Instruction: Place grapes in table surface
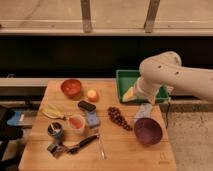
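The grapes (119,118), a dark maroon bunch, lie on the light-brown wooden table surface (130,155) right of its middle, just left of the purple bowl (148,131). My white arm (170,77) reaches in from the right. The gripper (143,112) hangs over the table's right side, above the purple bowl and a little to the right of the grapes. It is apart from the grapes and holds nothing that I can see.
A green tray (124,80) sits at the back right, partly behind the arm. On the left half stand a red bowl (71,87), an orange fruit (92,95), a black block (86,106), a blue item (92,119), a red cup (76,122), a banana (52,113), a can (55,130) and utensils (82,144).
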